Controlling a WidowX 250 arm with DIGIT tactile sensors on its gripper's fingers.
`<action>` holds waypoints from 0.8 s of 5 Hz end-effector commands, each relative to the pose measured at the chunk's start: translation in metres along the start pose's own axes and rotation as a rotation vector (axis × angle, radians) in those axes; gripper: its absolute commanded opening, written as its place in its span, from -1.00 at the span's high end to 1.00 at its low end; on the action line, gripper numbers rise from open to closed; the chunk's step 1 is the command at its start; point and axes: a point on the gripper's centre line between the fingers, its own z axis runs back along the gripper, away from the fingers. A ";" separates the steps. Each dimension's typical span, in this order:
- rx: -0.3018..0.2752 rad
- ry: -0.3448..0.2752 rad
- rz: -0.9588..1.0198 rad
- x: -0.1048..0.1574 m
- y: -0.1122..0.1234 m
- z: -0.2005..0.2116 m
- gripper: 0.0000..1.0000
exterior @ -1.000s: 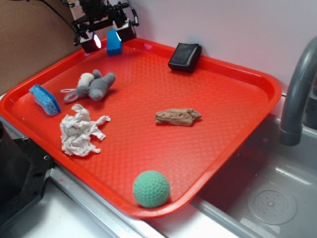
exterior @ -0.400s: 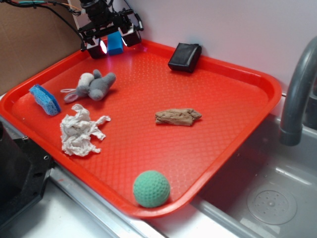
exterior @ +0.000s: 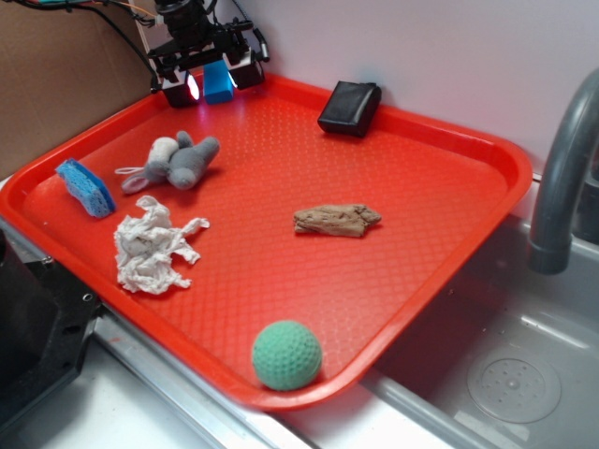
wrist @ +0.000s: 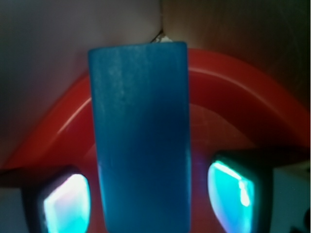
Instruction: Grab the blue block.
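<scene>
Claw wide around blue block, gaps both sides, far corner of red tray

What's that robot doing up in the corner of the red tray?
The robot's hand is at the far corner of the red tray, with the blue block standing between its fingers. In the wrist view there are gaps on both sides of the block, so it isn't squeezed yet. The grey toy mouse, sponge and green ball lie untouched.
</scene>
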 end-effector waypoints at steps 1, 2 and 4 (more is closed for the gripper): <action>-0.006 -0.078 0.028 0.024 -0.007 0.000 -1.00; 0.007 -0.090 0.032 0.024 -0.006 -0.002 0.98; 0.029 -0.080 0.023 0.015 -0.003 -0.002 1.00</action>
